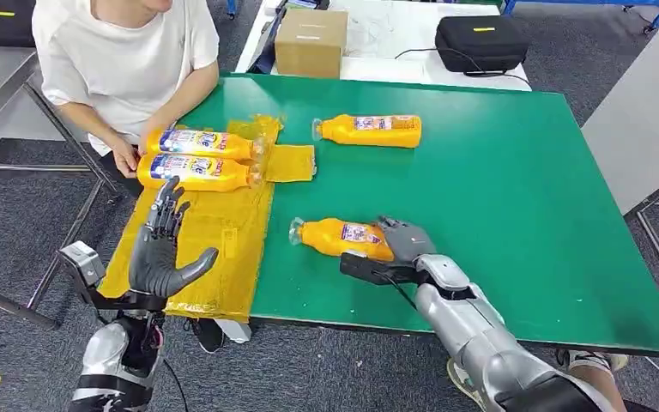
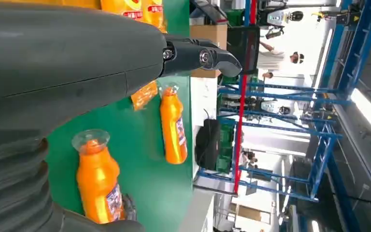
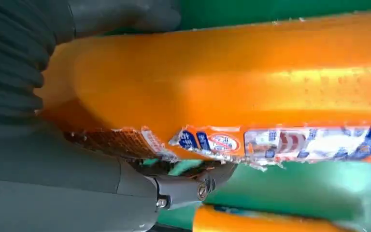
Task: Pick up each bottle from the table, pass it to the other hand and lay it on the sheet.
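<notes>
We see four orange bottles lying on their sides on the green table (image 1: 515,197). The near bottle (image 1: 341,237) lies close to the table's front edge, its clear cap pointing toward the yellow sheet (image 1: 214,240). Our right hand (image 1: 403,245) is at its base end: the thumb and fingers wrap the lower body of the near bottle, and in the right wrist view the thumb lies along one side of the orange body while a dark finger (image 3: 193,186) curls under the torn label on the other side. The bottle rests on the table surface as far as we can tell.

Our left hand (image 1: 165,253) is raised above the near part of the sheet, palm turned inward, fingers spread and upright, holding nothing.

Two labelled bottles (image 1: 196,157) lie side by side at the far end of the sheet, touching each other. A person's hand (image 1: 126,157) rests at their base ends. The far bottle (image 1: 369,130) lies alone on bare table, beyond the near bottle and well apart from it.
</notes>
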Robot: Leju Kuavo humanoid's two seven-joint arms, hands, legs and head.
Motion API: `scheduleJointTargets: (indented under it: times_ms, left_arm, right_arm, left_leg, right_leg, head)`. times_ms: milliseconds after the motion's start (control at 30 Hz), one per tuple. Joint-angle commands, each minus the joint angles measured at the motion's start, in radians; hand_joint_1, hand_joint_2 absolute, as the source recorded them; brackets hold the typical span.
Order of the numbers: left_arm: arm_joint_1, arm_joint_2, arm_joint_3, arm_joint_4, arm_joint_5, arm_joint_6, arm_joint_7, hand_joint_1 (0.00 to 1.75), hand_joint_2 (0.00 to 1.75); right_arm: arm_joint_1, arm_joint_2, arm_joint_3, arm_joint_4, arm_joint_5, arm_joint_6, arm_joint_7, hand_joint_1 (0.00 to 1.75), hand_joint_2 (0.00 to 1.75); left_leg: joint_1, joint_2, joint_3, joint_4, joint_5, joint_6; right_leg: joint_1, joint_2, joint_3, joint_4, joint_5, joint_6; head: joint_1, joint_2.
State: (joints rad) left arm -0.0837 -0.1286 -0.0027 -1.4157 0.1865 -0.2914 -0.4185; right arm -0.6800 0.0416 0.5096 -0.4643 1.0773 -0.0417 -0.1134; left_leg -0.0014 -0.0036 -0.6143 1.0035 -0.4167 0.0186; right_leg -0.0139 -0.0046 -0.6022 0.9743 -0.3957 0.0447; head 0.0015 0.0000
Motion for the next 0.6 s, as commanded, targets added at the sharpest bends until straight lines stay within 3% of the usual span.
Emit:
scheduleJointTargets:
  times_ms: [33,367,433,600]
  left_arm:
    - [-0.010,0.014,0.028,0.051,-0.003,0.002,0.001,0.00,1.75]
    - [-0.015,0.016,0.030,0.066,-0.012,-0.004,-0.001,0.00,1.75]
    - [-0.017,0.020,0.030,0.075,-0.012,-0.008,-0.004,0.00,1.75]
    - [-0.006,0.022,0.015,0.084,-0.005,-0.016,-0.009,0.00,1.75]
  right_arm:
    - [-0.028,0.011,0.057,0.124,-0.001,0.040,0.021,1.75,1.75]
    - [-0.031,0.011,0.052,0.137,-0.028,0.083,0.023,1.75,1.75]
    - [-0.024,0.010,0.029,0.136,-0.069,0.096,-0.008,1.75,1.75]
    - [0.055,0.031,-0.090,0.054,-0.273,0.038,-0.225,1.75,1.75]
  left_leg:
    - [0.001,0.000,0.005,-0.001,-0.001,-0.001]
    - [0.001,-0.001,0.006,-0.001,-0.001,-0.001]
    - [0.001,-0.001,0.007,-0.002,-0.001,-0.001]
    - [0.002,-0.002,0.010,-0.003,-0.001,-0.002]
  right_leg:
    - [0.001,0.000,0.005,-0.001,-0.001,-0.002]
    - [0.001,-0.001,0.006,-0.001,-0.001,-0.001]
    - [0.001,-0.001,0.007,-0.001,-0.002,-0.002]
    - [0.002,-0.002,0.010,-0.003,-0.001,-0.002]
  head:
    - [0.000,0.000]
    - [0.000,0.000]
    - [-0.001,0.000]
    - [0.000,0.000]
